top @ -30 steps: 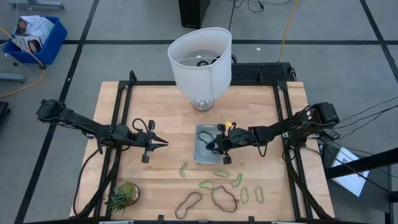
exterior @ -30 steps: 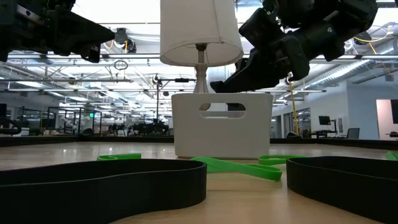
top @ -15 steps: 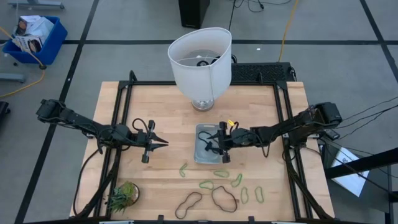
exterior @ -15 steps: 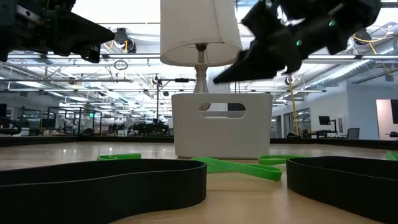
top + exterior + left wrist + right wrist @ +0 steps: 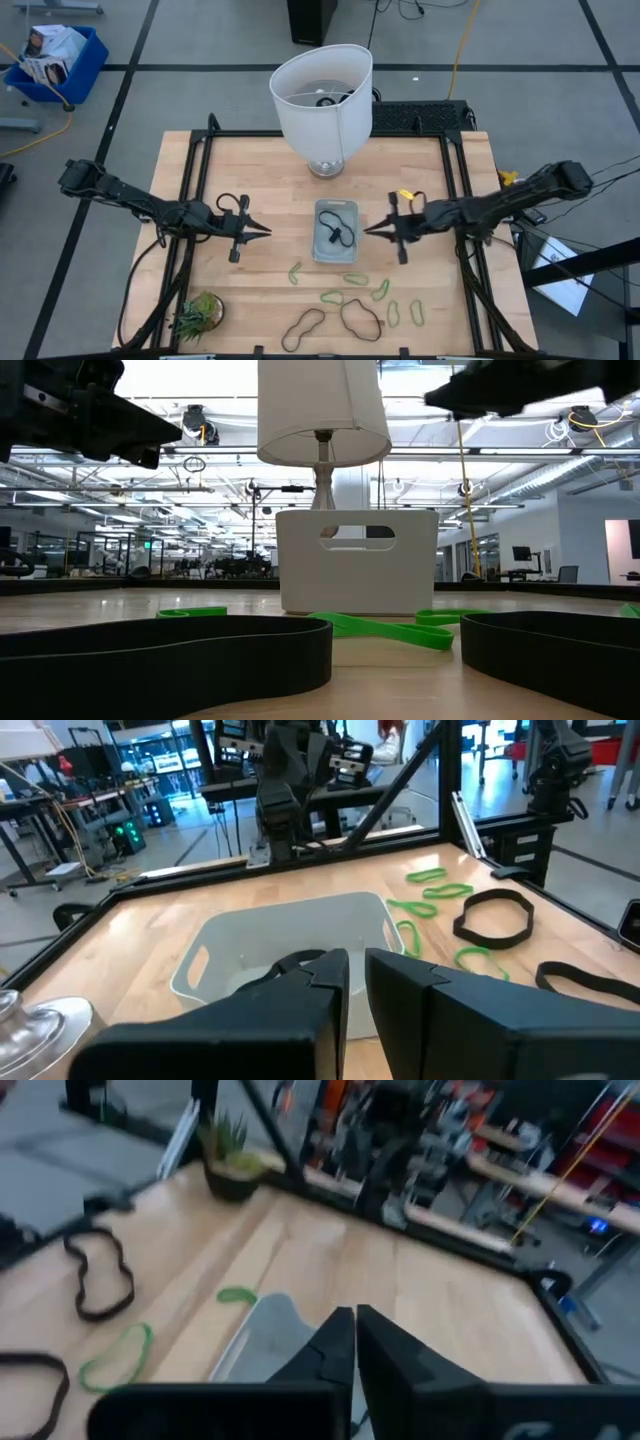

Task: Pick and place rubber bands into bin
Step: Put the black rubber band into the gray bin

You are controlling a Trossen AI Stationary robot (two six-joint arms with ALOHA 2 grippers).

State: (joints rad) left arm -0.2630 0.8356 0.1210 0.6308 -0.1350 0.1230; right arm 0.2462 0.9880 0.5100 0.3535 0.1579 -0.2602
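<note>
Now we saw the right claw (image 5: pixel 368 230) with its fingers together and empty, hanging just beside the bin (image 5: pixel 321 246). A dark rubber band (image 5: pixel 339 236) lay inside the bin. More green rubber bands (image 5: pixel 356 279) and dark rubber bands (image 5: pixel 361 320) lay on the worktop (image 5: pixel 270 180) in front of it. We saw the left claw (image 5: pixel 266 231) nearly closed, empty, near the bin's other side.

Lampshade (image 5: pixel 321 95) blocking the table's far middle, bare wood either side of the bin (image 5: pixel 335 231), plant (image 5: pixel 198 314) at near-left corner
</note>
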